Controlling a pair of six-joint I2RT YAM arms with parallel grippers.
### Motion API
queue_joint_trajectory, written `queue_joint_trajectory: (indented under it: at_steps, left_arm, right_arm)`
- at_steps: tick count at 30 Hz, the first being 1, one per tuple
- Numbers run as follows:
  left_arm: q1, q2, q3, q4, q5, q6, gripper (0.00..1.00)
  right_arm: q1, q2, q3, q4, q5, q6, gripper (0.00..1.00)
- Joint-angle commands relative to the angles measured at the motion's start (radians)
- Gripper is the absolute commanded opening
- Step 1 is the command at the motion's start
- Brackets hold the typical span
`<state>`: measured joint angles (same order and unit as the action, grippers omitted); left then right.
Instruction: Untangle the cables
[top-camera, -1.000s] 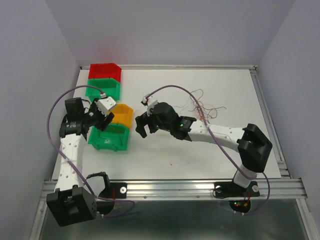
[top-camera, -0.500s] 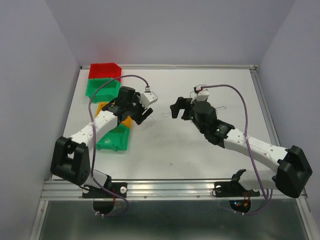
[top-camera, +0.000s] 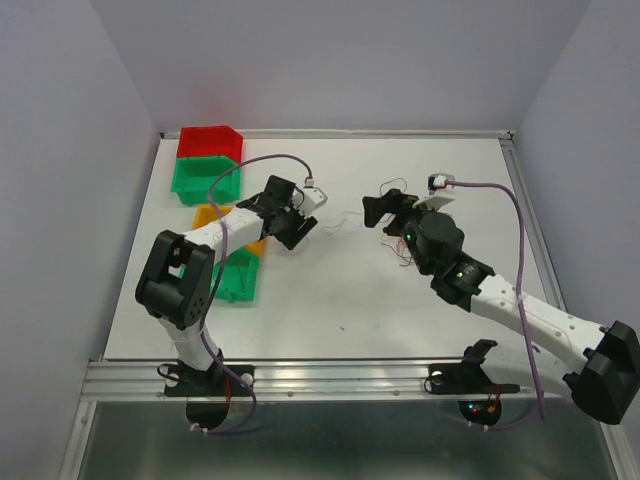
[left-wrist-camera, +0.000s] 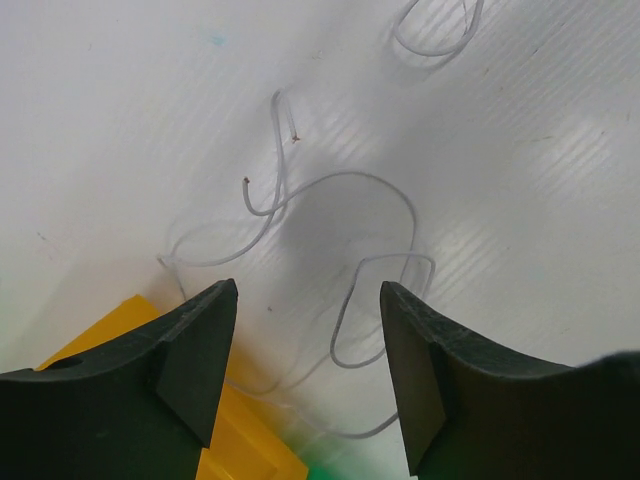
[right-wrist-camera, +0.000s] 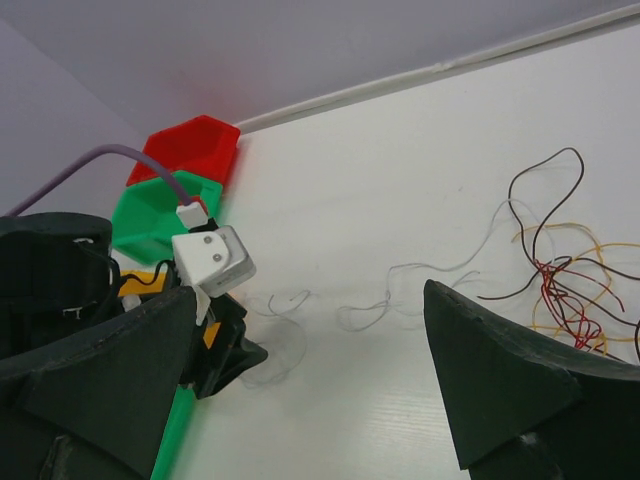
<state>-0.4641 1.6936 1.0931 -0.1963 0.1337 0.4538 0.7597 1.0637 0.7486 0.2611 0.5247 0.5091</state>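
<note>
Soft, even overhead light keeps the white table (top-camera: 400, 300) bright with only faint, diffuse shadows, while in the left wrist view glare washes out the top and the yellow bin (left-wrist-camera: 245, 440) at the bottom edge is blurred.

The white table (top-camera: 350, 300) carries thin curly cables (right-wrist-camera: 553, 283) and coloured plastic bins (top-camera: 205, 180).

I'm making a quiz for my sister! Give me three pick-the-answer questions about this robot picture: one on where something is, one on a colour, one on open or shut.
1. The whitish wire lies: A) on the table by the left gripper B) in a bin C) on an arm.
2. The far corner bin is: A) blue B) red C) black.
3. The right gripper is: A) shut B) holding wire C) open.
A, it lies loose there; B, plainly red; C, jaws apart, empty.
</note>
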Motion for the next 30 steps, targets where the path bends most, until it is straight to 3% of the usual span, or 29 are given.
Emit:
queue_joint_trajectory:
  at_steps: [1,2,4,5,6,7,13,22,30]
  left_arm:
    - [-0.011,0.029,0.039,0.023,0.001,-0.018,0.68]
    - [-0.013,0.037,0.036,0.024,0.001,-0.018,0.64]
    - [-0.022,0.047,0.031,0.024,0.001,-0.017,0.46]
    - [-0.024,0.052,0.03,0.023,0.006,-0.017,0.29]
    - [-0.025,0.052,0.03,0.017,0.02,-0.014,0.2]
    - [-0.027,0.048,0.03,0.014,0.026,-0.007,0.0]
    - [-0.024,-0.041,0.034,-0.015,0.105,-0.001,0.0]
    - [0.008,-0.339,-0.005,-0.02,0.144,-0.023,0.0]
    - [0.18,-0.523,-0.059,0.008,0.219,-0.044,0.0]
  right_arm:
    - [-0.005,-0.019,-0.02,0.061,0.018,0.009,1.0]
    - [-0.005,-0.019,-0.018,0.061,0.017,0.006,1.0]
    - [-0.007,-0.022,-0.022,0.061,0.017,0.006,1.0]
    - [-0.007,-0.022,-0.022,0.063,0.014,0.006,1.0]
    - [-0.007,-0.021,-0.022,0.063,0.015,0.005,1.0]
    - [-0.005,-0.021,-0.022,0.064,0.014,0.003,1.0]
    - [-0.008,-0.015,-0.023,0.069,0.008,0.0,1.0]
    - [-0.01,-0.008,-0.023,0.078,-0.005,-0.004,0.99]
    - [-0.01,0.015,-0.018,0.081,-0.019,-0.012,0.99]
